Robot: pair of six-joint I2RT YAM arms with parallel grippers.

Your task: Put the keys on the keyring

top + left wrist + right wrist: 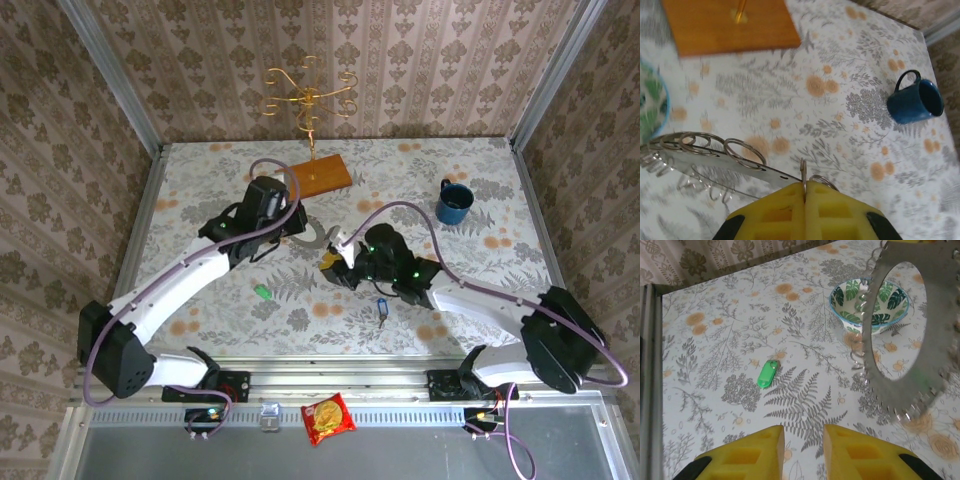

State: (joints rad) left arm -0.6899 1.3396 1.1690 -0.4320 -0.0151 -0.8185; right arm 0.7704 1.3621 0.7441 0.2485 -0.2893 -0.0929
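The keyring is a flat grey metal ring with a toothed rim and several small split rings along it. It hangs above the table, and my left gripper is shut on one of its split rings. In the right wrist view the keyring stands at the upper right. My right gripper is open with nothing between its yellow fingers. The green-headed key lies flat on the table ahead of it and to the left. From above, the green key is left of my right gripper. The blue-headed key lies near the right forearm.
A green-and-white leaf-patterned bowl sits behind the keyring. A blue mug stands at the right. A wooden base with a gold wire stand is at the back. A red snack packet lies on the near ledge.
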